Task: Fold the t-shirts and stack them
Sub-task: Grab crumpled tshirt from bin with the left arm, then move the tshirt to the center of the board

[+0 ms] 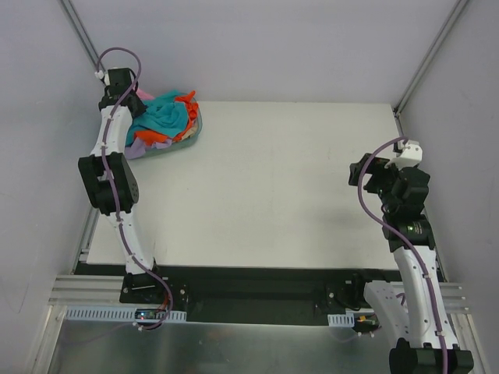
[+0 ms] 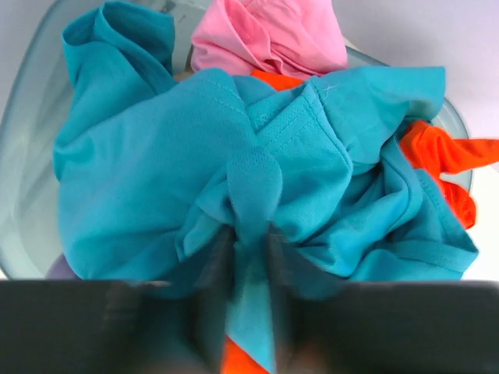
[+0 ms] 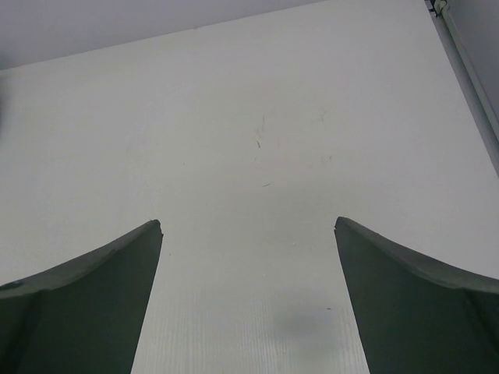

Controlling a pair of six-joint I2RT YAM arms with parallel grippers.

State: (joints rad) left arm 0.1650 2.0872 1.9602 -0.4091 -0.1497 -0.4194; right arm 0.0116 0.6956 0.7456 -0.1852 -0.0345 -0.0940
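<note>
Left wrist view puts us right over the heap: the left gripper [image 2: 246, 238] has its jaws drawn in close on a raised fold of the teal shirt [image 2: 148, 156], the cloth pinched between them. That shirt lies on top of the pile in the basket [image 2: 27, 164], which stands at the far left corner of the table [image 1: 273, 187]. A pink shirt [image 2: 269, 39] sits behind it, an orange shirt [image 2: 440, 152] pokes out on one side, and a lavender shirt [image 1: 144, 145] hangs at the near edge of the pile.

We judge the step in hand to be drawing the teal shirt out of the basket. To do it well, we should lift straight up and slowly, so the cloth slides off the others rather than dragging them over the rim. The orange one lies tucked under the teal folds and may catch. The pinch takes only a small ridge of cloth, so a jerk could pull it free.

The right gripper [image 3: 248, 224] hangs over bare table at the right side, jaws spread wide and holding nothing. We would carry the shirt toward the middle, where that gripper can take a second edge and help spread it flat.
</note>
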